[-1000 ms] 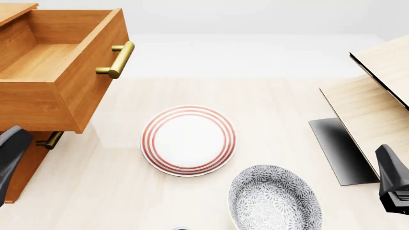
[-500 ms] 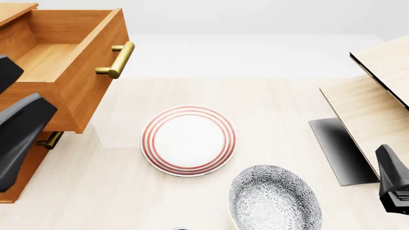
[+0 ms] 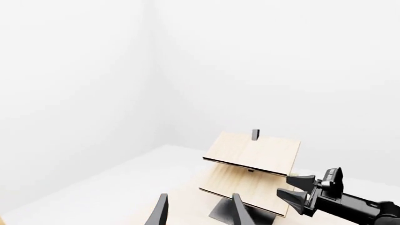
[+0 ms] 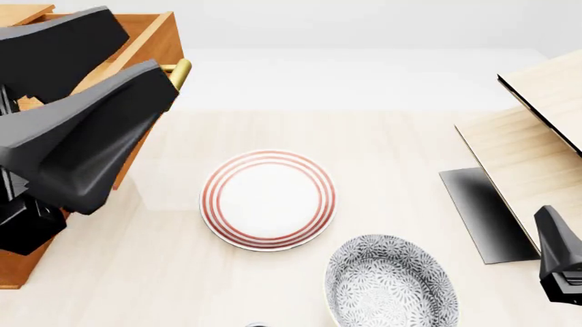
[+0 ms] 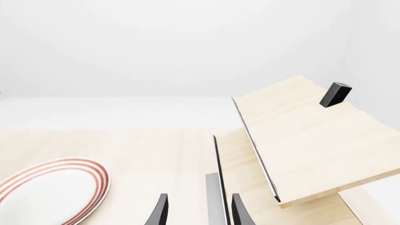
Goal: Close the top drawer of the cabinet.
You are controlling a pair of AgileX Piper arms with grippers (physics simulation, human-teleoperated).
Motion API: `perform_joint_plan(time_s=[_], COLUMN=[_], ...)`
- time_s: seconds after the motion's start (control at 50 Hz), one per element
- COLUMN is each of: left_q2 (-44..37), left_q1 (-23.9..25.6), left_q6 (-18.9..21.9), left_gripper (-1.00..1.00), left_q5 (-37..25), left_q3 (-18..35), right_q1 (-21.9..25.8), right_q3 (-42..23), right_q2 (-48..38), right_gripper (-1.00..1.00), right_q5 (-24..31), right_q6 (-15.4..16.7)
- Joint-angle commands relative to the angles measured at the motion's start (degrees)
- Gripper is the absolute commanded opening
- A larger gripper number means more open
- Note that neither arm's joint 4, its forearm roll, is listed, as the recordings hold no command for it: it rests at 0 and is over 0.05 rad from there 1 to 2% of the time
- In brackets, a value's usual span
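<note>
The top drawer point(image 4: 152, 35) of the orange-brown cabinet point(image 4: 16, 271) stands pulled out at the far left of the front view. Only the tip of its brass handle point(image 4: 180, 69) shows. My left gripper point(image 4: 138, 49) is open and empty. It hangs high, close to the camera, and its dark fingers point(image 4: 86, 139) cover most of the drawer. I cannot tell whether it touches the drawer. In the left wrist view the fingers point(image 3: 160, 212) point away from the cabinet. My right gripper point(image 5: 198, 212) is open and empty, low at the right edge of the front view point(image 4: 558, 262).
A red-ringed white plate point(image 4: 268, 199) lies mid-table and also shows in the right wrist view point(image 5: 50, 190). A grey patterned bowl point(image 4: 389, 286) sits nearer. A pale slanted-panel structure point(image 4: 532, 136) stands at the right, seen too in both wrist views point(image 3: 251, 161) point(image 5: 300, 136).
My left gripper has risen from the lower left and swung up and right across the drawer, now hiding most of it. The right arm, drawer, plate and bowl have not moved.
</note>
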State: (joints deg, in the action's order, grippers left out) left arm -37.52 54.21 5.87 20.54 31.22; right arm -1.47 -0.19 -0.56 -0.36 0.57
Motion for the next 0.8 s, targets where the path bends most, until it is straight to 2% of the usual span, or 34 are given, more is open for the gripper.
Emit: perform_joint_plan(time_s=[0.02, 0.22, 0.24, 0.34, 0.36, 0.62, 0.8], left_q2=[-7.7, -13.9, -19.9, -23.9, -35.6, -34.1, -33.6], left_q1=[3.1, 5.1, 7.6, 7.2, 8.7, 6.9, 1.8], left_q6=[1.0, 2.4, 4.4, 7.7, 21.5, 22.2, 23.1], left_gripper=[1.0, 1.0, 1.0, 1.0, 1.0, 1.0, 1.0], left_q5=[3.2, 4.9, 5.5, 6.6, 7.7, 8.4, 6.7], left_q3=[5.5, 8.2, 10.9, 12.9, 20.7, 19.7, 21.7], right_q1=[0.0, 0.0, 0.0, 0.0, 0.0, 0.0, 0.0], right_q3=[0.0, 0.0, 0.0, 0.0, 0.0, 0.0, 0.0], right_q2=[0.0, 0.0, 0.0, 0.0, 0.0, 0.0, 0.0], right_gripper=[1.0, 1.0, 1.0, 1.0, 1.0, 1.0, 1.0], right_q5=[0.0, 0.0, 0.0, 0.0, 0.0, 0.0, 0.0], right_q6=[0.0, 0.0, 0.0, 0.0, 0.0, 0.0, 0.0])
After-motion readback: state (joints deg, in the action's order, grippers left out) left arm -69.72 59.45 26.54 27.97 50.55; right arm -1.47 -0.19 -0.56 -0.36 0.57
